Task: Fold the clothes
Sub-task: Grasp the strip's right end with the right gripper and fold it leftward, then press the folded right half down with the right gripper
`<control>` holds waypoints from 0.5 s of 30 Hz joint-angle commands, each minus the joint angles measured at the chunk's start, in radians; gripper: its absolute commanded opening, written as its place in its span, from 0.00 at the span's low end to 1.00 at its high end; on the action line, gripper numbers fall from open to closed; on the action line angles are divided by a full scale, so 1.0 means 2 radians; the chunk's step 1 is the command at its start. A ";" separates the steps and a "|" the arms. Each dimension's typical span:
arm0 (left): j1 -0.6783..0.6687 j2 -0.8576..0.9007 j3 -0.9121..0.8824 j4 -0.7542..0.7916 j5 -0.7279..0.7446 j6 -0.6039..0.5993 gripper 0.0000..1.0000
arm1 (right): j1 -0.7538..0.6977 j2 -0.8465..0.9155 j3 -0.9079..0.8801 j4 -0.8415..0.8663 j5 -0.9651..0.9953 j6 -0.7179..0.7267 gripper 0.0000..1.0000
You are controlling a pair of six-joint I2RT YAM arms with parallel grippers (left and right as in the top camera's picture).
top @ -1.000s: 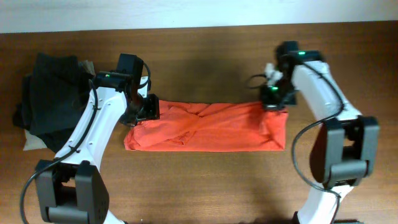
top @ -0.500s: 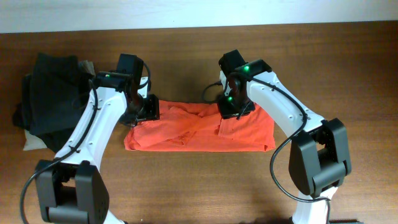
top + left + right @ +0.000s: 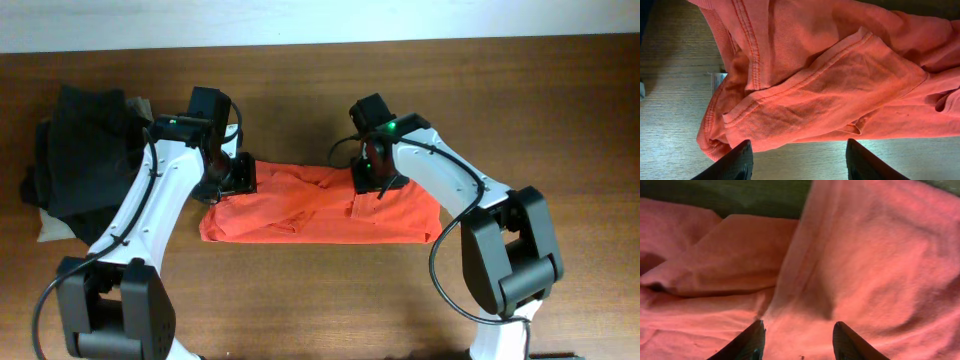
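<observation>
The red-orange T-shirt [image 3: 320,212] lies folded into a long band on the wooden table; no lettering shows. My left gripper [image 3: 235,175] is open at the band's left end, over the crumpled hem and sleeve [image 3: 805,95], its fingers [image 3: 799,162] empty. My right gripper [image 3: 372,180] is open over the middle of the band, its fingers [image 3: 797,340] spread just above the cloth [image 3: 860,270], where the right part has been laid over.
A heap of black garments [image 3: 85,150] on a beige cloth [image 3: 52,232] lies at the table's left end. The wooden table [image 3: 320,300] has a white wall edge along its far side.
My right gripper carried the shirt's right end leftward and laid it over the middle, shortening the band, then opened. The left arm has not moved.
</observation>
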 commanded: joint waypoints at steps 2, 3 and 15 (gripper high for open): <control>0.000 -0.006 0.006 -0.004 0.004 -0.001 0.59 | 0.012 0.016 -0.005 0.000 0.019 0.035 0.49; 0.000 -0.006 0.006 -0.005 0.004 -0.001 0.59 | 0.012 0.025 -0.005 -0.003 0.019 0.036 0.49; -0.001 -0.006 0.006 -0.005 0.004 -0.001 0.59 | 0.012 0.041 -0.006 0.011 -0.001 0.060 0.50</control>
